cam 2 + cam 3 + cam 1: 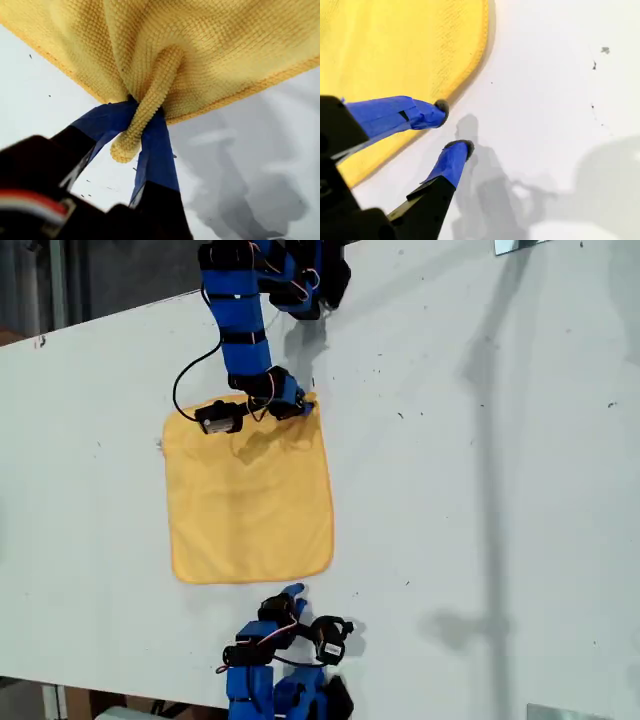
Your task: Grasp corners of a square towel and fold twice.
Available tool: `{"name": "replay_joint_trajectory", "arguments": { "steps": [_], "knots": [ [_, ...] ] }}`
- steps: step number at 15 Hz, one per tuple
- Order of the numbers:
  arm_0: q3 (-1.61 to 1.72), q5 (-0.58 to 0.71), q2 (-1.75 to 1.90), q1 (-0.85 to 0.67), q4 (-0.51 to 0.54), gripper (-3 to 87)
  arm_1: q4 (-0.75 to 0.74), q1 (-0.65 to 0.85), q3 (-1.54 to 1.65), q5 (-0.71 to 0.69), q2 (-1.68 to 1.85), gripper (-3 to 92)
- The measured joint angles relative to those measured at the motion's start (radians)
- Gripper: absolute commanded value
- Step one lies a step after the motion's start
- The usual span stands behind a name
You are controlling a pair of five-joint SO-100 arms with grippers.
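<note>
Your square towel lies spread flat on the white worktop, toward the exterior view's left and between the two arms — no fold is made yet, so you are at the first grasp. My first gripper is pressed together on a bunched corner at the towel's far edge, the one toward the exterior view's top; a roll of cloth pokes out between its blue fingers. My second gripper hangs spread just off the towel's near edge, its tips holding nothing, one over the hem and one over bare worktop.

Next, to my judgement, you need the second gripper on a corner of its own before any lift — a single pinched corner would drag the cloth askew. Close it on the hem, then carry both corners together across to the opposite edge.
</note>
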Motion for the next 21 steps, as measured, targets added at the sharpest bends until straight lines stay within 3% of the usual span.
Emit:
{"name": "replay_joint_trajectory", "arguments": {
  "steps": [4,10,12,13,14,18,21],
  "knots": [
    [-0.153,0.028,-0.058,0.055,-0.005,14.2,0.000,-0.006,0.000,0.000,0.000,-0.1],
    [-0.236,-0.115,-0.383,0.130,-0.146,15.6,0.000,-0.020,0.000,0.000,0.000,-0.1],
    [-0.387,-0.112,-0.531,0.129,-0.101,15.0,0.000,-0.025,0.000,0.000,0.000,-0.1],
    [-0.474,-0.098,-0.612,0.124,-0.051,2.6,0.000,-0.028,0.000,-0.002,0.000,-0.1],
    [-0.560,-0.080,-0.676,0.123,-0.003,-0.1,0.002,-0.037,0.000,-0.002,0.000,-0.1],
    [-0.690,-0.095,-0.769,0.152,0.084,-0.1,0.018,-0.135,0.000,0.046,0.000,-0.1],
    [-0.747,-0.144,-0.770,0.253,0.175,-0.1,0.063,-0.324,0.000,0.184,0.003,-0.1]
  ]
}}
